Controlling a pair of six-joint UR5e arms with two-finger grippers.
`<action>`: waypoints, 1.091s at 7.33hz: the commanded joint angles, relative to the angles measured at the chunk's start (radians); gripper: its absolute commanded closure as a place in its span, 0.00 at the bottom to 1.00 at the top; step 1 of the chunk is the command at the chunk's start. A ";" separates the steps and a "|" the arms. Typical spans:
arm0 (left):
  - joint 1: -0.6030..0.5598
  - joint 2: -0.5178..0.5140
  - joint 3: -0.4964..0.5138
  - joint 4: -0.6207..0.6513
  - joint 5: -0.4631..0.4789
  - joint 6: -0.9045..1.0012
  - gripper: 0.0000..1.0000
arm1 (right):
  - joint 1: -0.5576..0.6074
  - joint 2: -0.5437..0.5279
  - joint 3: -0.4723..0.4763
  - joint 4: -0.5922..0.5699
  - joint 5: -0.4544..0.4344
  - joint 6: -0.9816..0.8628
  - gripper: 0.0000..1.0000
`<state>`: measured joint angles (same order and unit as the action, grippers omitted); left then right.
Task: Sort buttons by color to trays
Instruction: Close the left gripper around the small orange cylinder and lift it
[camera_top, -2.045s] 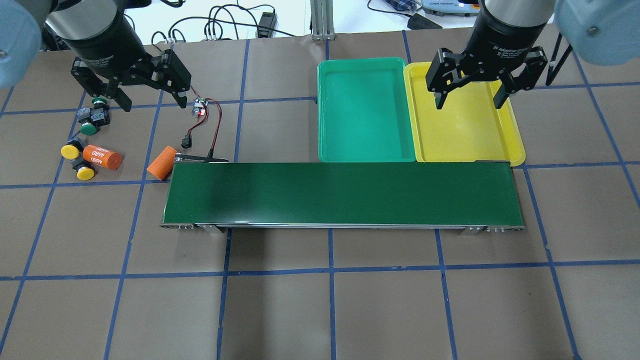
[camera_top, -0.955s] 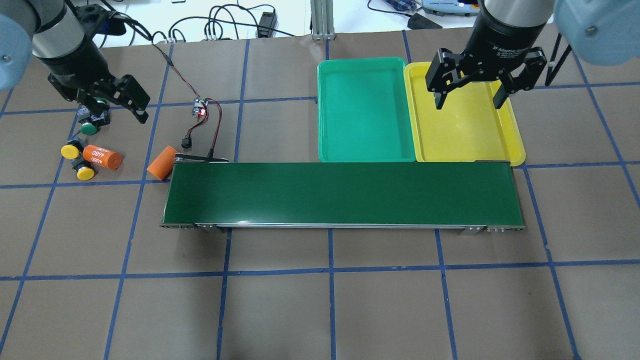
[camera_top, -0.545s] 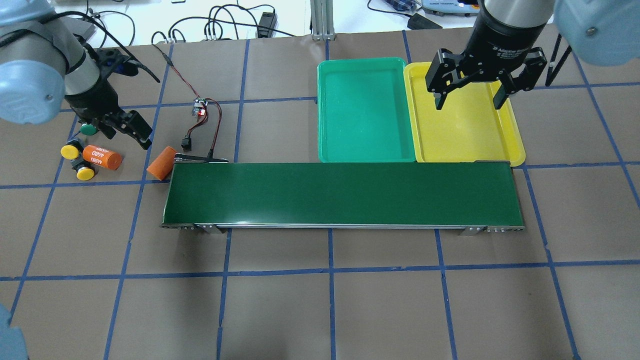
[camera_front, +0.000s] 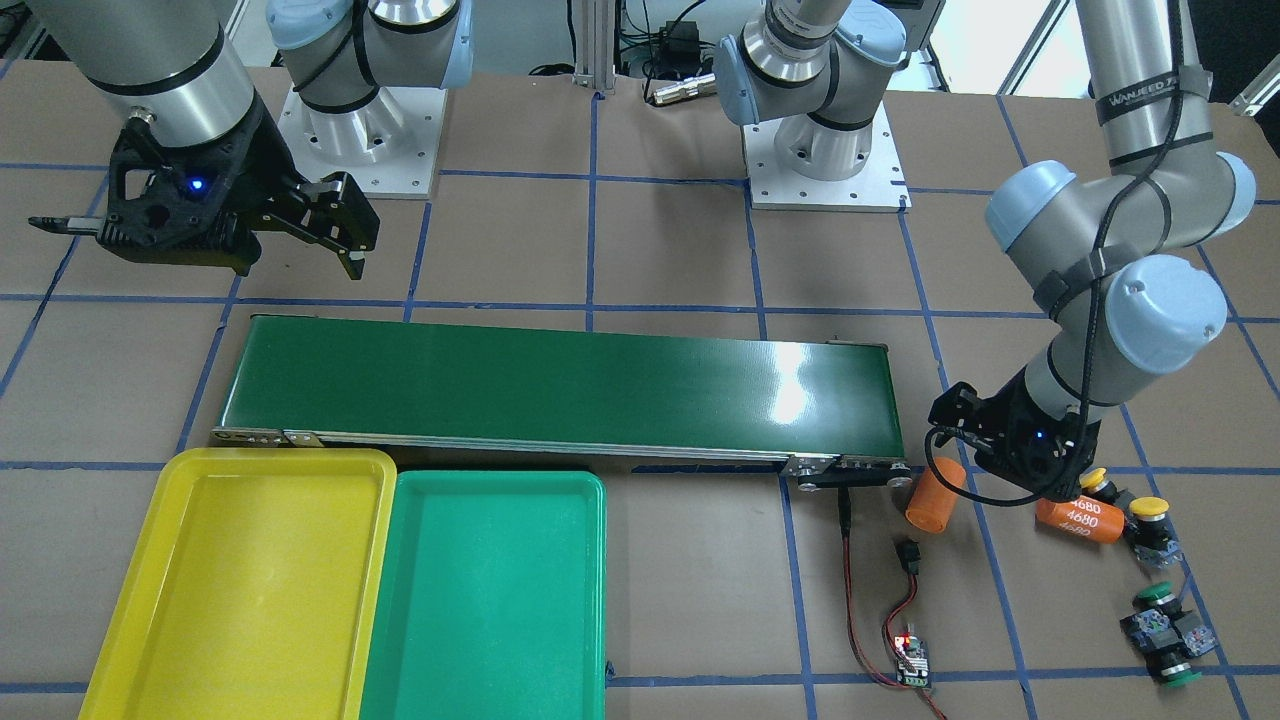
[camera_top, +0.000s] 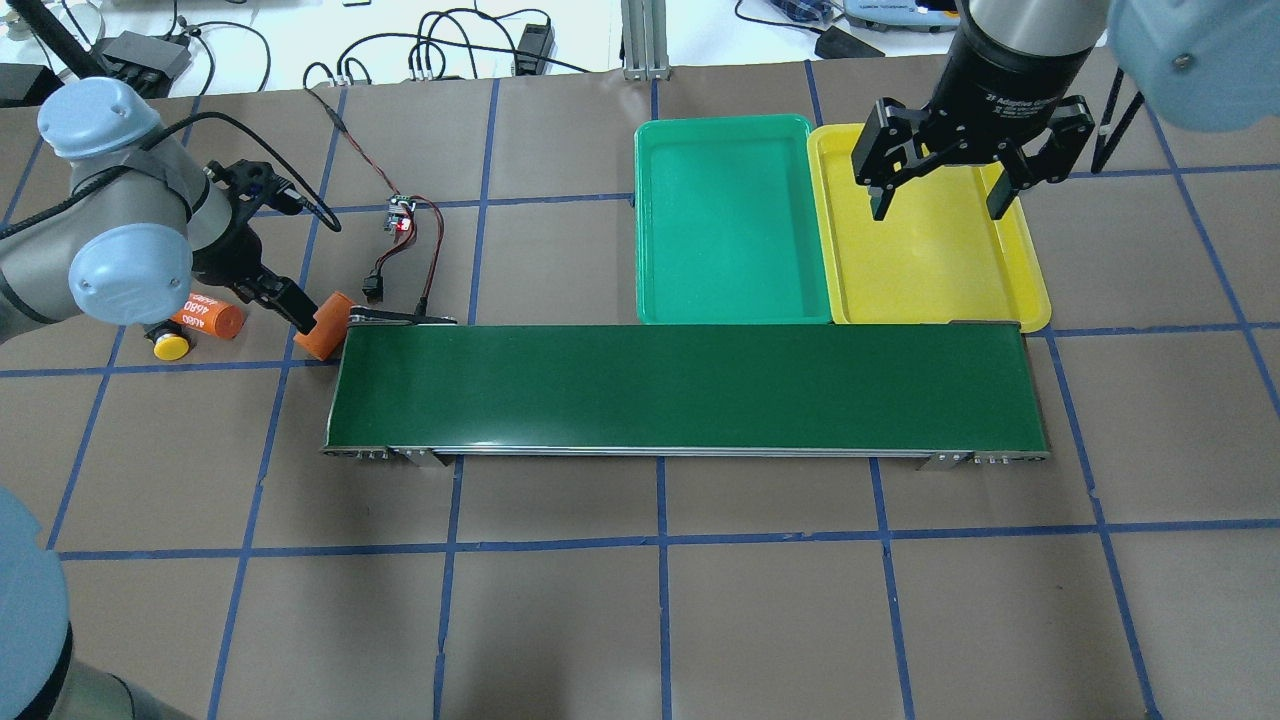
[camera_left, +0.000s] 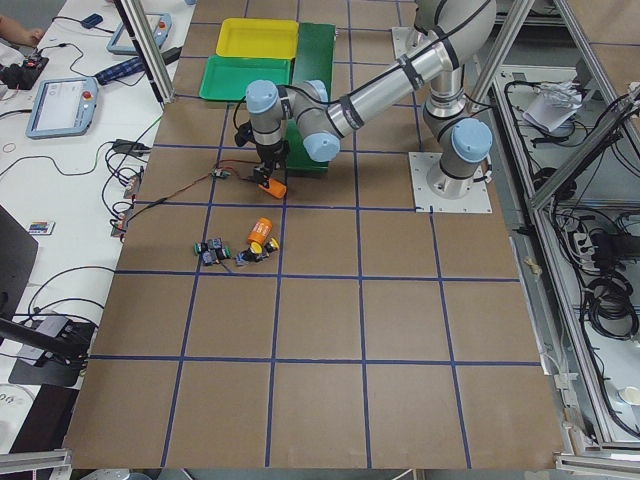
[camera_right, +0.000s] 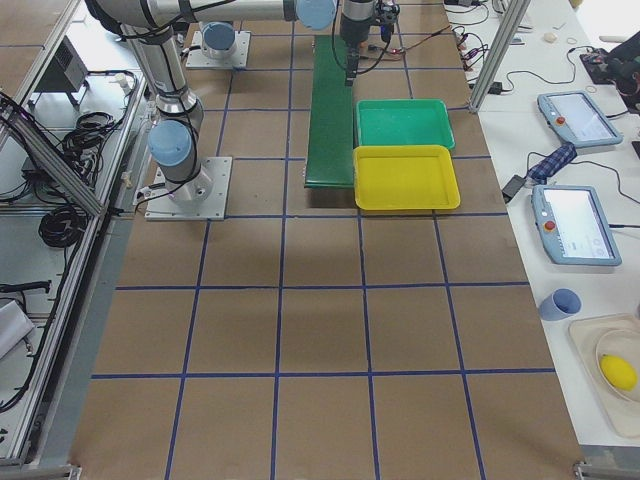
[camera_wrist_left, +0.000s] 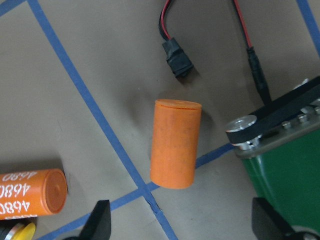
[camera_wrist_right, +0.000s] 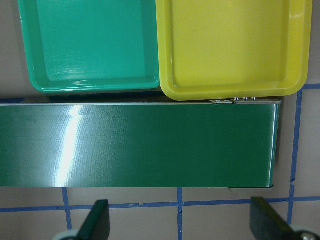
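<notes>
The jaws of the left gripper (camera_wrist_left: 182, 224) are shown spread wide and empty, low over the table. The plain orange plastic cylinder (camera_wrist_left: 175, 145) lies just ahead of the gap between them, beside the end of the long dark-green conveyor belt (camera_top: 680, 385). An orange cylinder printed "4680" (camera_wrist_left: 30, 192) is seen near on the other side. Close against it are the two yellow-capped push-buttons (camera_front: 1148, 510), and the two green-capped push-buttons (camera_front: 1155, 598) lie just beyond. All four buttons are on the table, well apart from the shallow green plastic tray (camera_top: 730, 230) and the bright yellow plastic tray (camera_top: 940, 270), in which nothing is seen. The right gripper (camera_top: 938, 205) is held over the conveyor belt, its jaws parted and empty. A wrong grasp is judged the main risk: if the left jaws were closed on the nearest thing, a cylinder would be taken instead of a button.
</notes>
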<state>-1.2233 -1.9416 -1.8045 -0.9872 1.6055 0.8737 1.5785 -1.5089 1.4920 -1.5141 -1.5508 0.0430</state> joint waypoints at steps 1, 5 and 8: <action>0.034 -0.068 -0.010 0.030 -0.056 0.076 0.00 | 0.000 0.000 0.001 0.000 0.000 0.000 0.00; 0.030 -0.082 -0.013 0.012 -0.095 0.056 0.10 | 0.000 0.000 0.001 -0.001 0.000 0.000 0.00; 0.039 -0.071 0.002 0.001 -0.088 0.077 1.00 | 0.000 0.000 0.002 0.000 0.000 0.000 0.00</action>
<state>-1.1851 -2.0290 -1.8098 -0.9777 1.5131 0.9397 1.5785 -1.5095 1.4938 -1.5142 -1.5509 0.0430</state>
